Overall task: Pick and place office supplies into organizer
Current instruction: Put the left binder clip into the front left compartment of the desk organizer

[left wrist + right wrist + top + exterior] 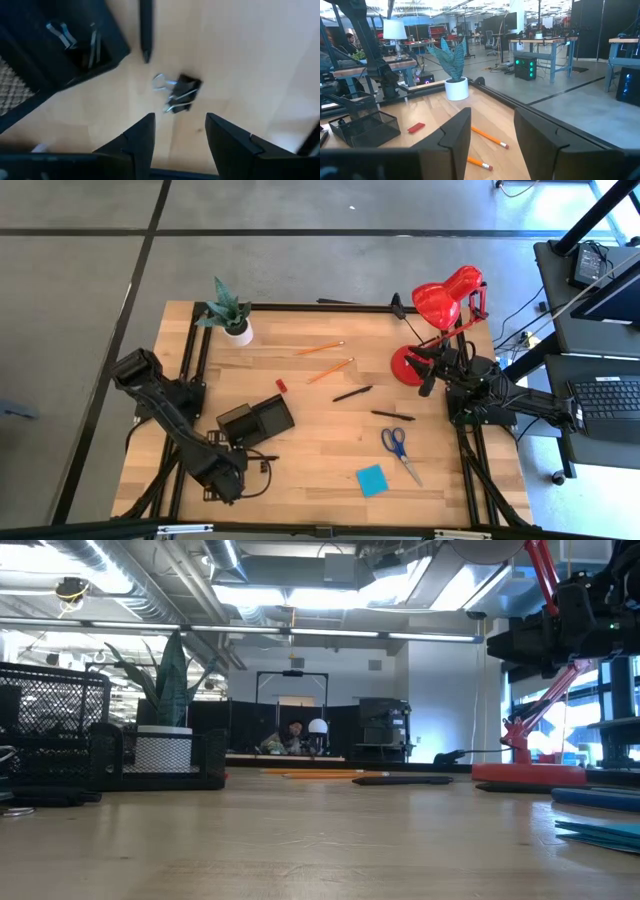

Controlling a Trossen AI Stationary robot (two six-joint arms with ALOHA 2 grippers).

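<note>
Most of the office supplies lie loose on the pale wooden table point(320, 480), so the job looks barely begun. In the high view the small black mesh organizer point(256, 420) sits left of centre; the left wrist view shows a clip point(75, 37) inside one of its compartments. Outside it are two orange pencils point(320, 348) in the upper middle, a tiny red piece point(282, 384), two black pens point(352, 393) at centre, blue-handled scissors point(398, 446) and a blue square sticky-note pad point(371, 479) at lower right.

The left gripper point(180, 132) hangs over the lower left of the table, fingers spread with nothing between them. A small black binder clip point(181, 92) lies on the wood just ahead of them, beside a black pen tip point(145, 30) and near the organizer's corner. The right gripper point(490, 135) waits at the right edge by the red desk lamp point(445, 300), jaws parted and empty.

A potted green plant point(228, 310) stands at the upper left corner. Beyond the table are grey floor, desks and a lit workshop.
</note>
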